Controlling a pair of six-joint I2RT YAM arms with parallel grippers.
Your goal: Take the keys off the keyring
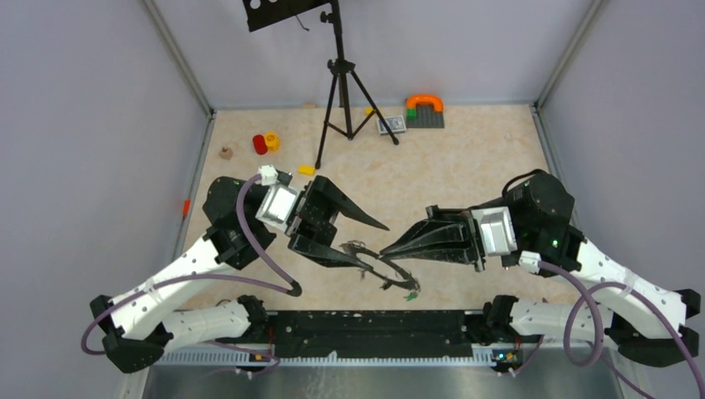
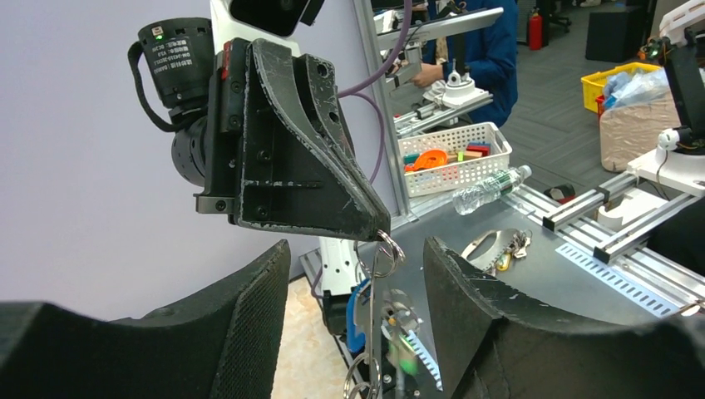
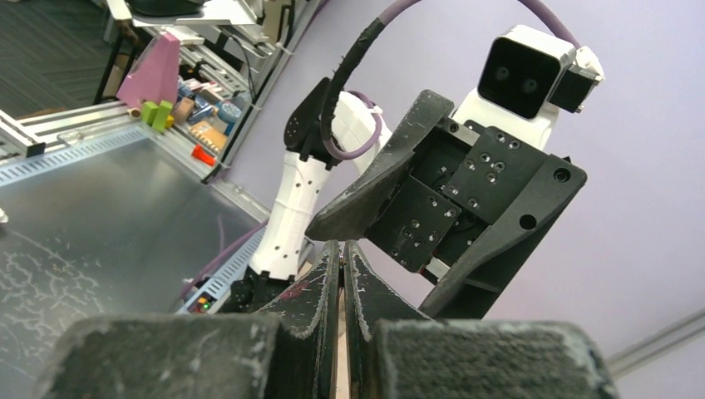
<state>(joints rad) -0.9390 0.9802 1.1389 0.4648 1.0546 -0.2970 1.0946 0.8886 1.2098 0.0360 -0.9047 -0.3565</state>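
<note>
the beige table (image 1: 465,166) carries a tripod (image 1: 340,71), small coloured blocks (image 1: 260,145) and an orange arch (image 1: 425,101).

White arms (image 1: 179,270) with black joints (image 1: 224,208), purple cables (image 1: 274,270), black claws (image 1: 376,248).

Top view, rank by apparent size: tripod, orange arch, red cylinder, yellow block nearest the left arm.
1. tripod
2. orange arch
3. red cylinder and yellow block: too close to call.

Grey keyring (image 1: 372,268) tilted in mid-air, keys (image 1: 408,291) dangling below, one green-tagged
</note>
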